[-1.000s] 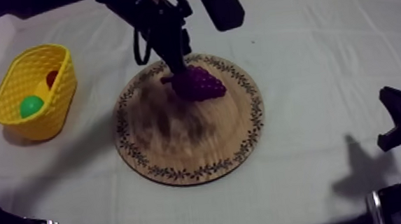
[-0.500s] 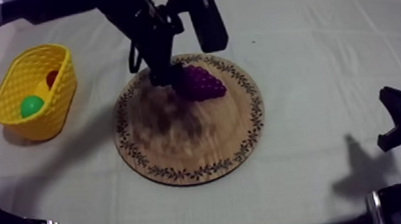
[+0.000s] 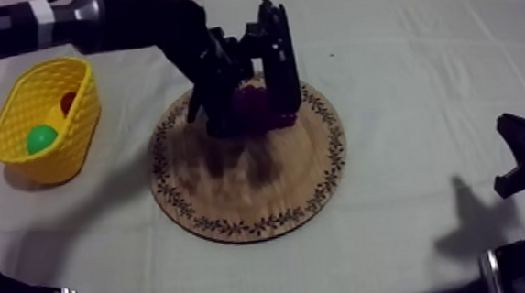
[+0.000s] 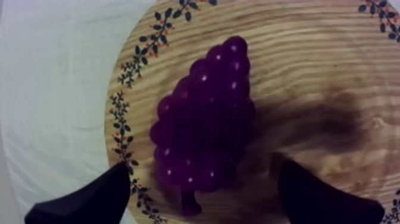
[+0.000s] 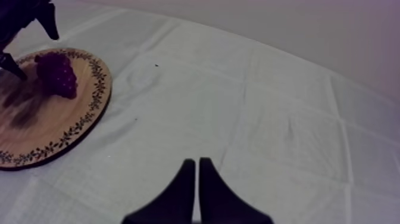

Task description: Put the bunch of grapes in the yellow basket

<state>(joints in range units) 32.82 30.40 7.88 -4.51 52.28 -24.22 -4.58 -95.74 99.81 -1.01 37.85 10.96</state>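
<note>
Two wide-spread fingers (image 4: pixel 89 199) of my left gripper (image 4: pixel 202 182) are straddling the bunch of grapes (image 4: pixel 205 119), arm reaching down over the wooden board (image 4: pixel 309 71).

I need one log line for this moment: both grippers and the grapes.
left gripper: open, astride grapes | grapes: on wooden board | right gripper: shut, over cloth

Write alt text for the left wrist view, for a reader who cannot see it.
A purple bunch of grapes lies on the wooden board near its patterned rim, its stem end between the open jaws of the left gripper, which do not yet touch it. The grey-white cloth shows beside the board.
</note>
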